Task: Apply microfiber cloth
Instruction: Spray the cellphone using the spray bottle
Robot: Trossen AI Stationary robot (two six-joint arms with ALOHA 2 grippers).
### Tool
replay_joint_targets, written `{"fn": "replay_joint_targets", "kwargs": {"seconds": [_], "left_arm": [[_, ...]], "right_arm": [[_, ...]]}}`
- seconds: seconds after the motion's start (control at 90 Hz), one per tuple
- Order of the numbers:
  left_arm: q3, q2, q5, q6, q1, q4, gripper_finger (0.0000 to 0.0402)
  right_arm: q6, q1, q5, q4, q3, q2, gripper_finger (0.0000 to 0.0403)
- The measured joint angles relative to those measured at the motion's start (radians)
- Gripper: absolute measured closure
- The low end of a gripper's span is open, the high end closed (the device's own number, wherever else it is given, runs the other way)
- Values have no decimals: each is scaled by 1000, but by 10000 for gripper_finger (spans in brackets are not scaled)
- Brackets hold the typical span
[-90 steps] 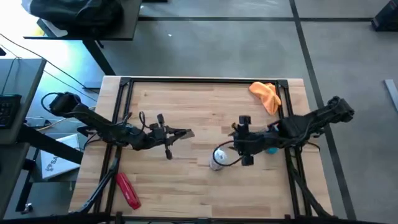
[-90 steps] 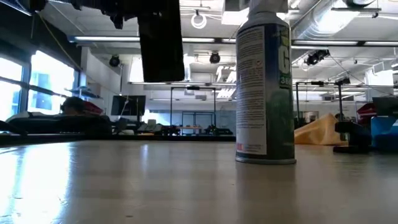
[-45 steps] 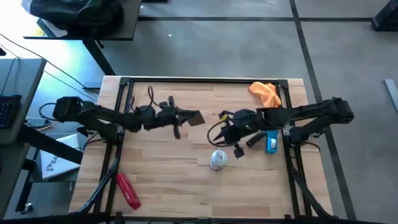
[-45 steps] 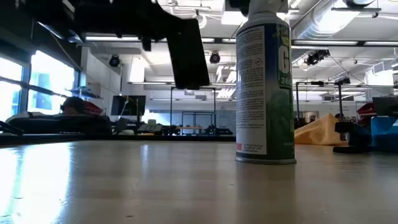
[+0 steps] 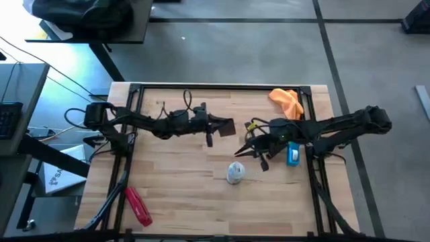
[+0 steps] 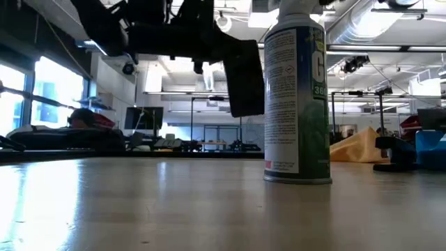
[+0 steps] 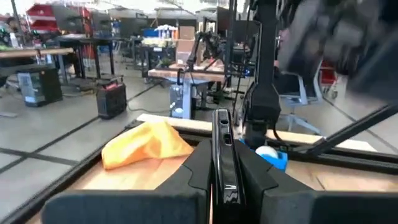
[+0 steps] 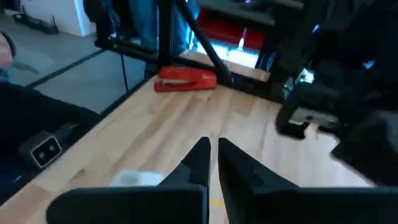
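Fingers: left gripper [image 5: 230, 126] clamps black phone [image 7: 222, 149]; right gripper [image 5: 243, 152] near-closed, empty. Microfiber cloth [image 5: 287, 102] at far-right tabletop corner: soft, light, pinch a fold.

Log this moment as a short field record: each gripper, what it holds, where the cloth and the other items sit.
left gripper: above mid-table, shut on the black phone, held on edge
right gripper: near table centre, beside the spray can, fingers nearly together, holding nothing
microfiber cloth: crumpled at the far right corner of the table, untouched
spray can: upright, middle of table
red tool: near left corner
blue object: under the right arm
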Motion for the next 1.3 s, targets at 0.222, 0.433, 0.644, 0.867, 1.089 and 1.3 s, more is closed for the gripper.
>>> {"fn": "replay_joint_targets", "kwargs": {"seconds": [0.222,0.433,0.644,0.867,1.089,1.3], "left_arm": [[25,0,-10,-75,-2,-7,385],[25,0,-123,-144,-30,-41,385],[24,-63,-268,-84,-106,-115,385],[24,-107,-288,-34,-143,-142,385],[23,-105,-291,-66,-146,-176,385],[23,-105,-296,-105,-145,-177,385]], "right_arm": [[18,17,1,93,-42,8,403],[-7,12,-29,97,-43,8,403],[-20,0,-54,109,-43,27,403],[-67,-9,-62,126,-43,47,403],[-70,-22,-121,122,-43,48,403],[-70,-22,-119,109,-43,48,403]]}}
